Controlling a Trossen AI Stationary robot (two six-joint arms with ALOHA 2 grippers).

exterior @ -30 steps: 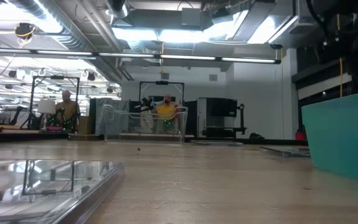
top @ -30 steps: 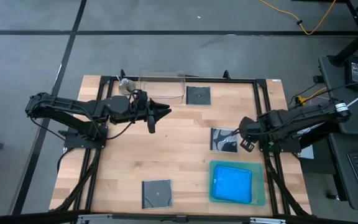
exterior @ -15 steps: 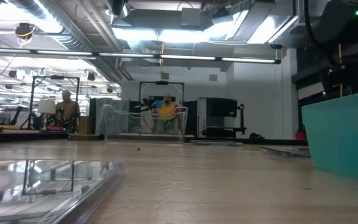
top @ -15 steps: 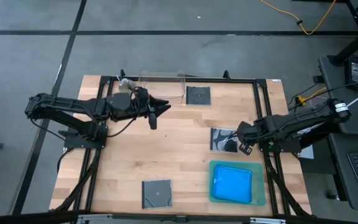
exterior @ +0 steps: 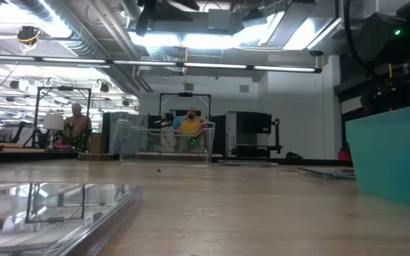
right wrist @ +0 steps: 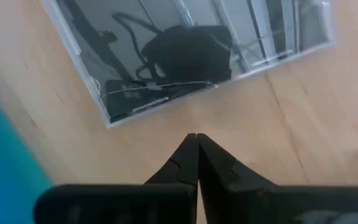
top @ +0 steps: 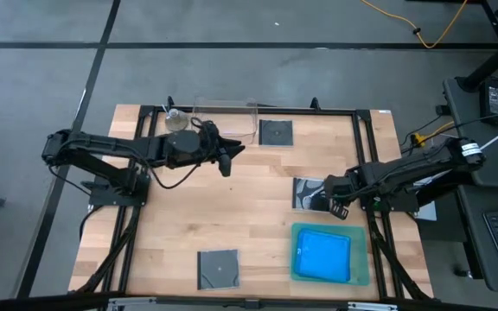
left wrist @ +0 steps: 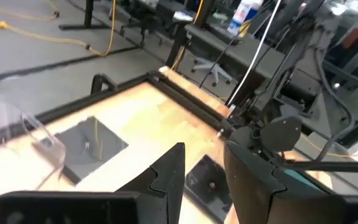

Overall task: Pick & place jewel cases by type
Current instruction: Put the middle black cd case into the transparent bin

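Glossy, brittle patterned CD case point(top: 312, 193) lies flat on wooden surface point(top: 258, 233); right gripper point(top: 339, 208) jaws closed, empty, beside it; left gripper point(top: 229, 158) jaws parted, empty; likely needs edge grip.

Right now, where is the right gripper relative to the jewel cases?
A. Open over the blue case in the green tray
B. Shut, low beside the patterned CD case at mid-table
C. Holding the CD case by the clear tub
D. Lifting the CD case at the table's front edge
B: the right gripper has its fingertips together, just off the edge of the patterned CD case, holding nothing.
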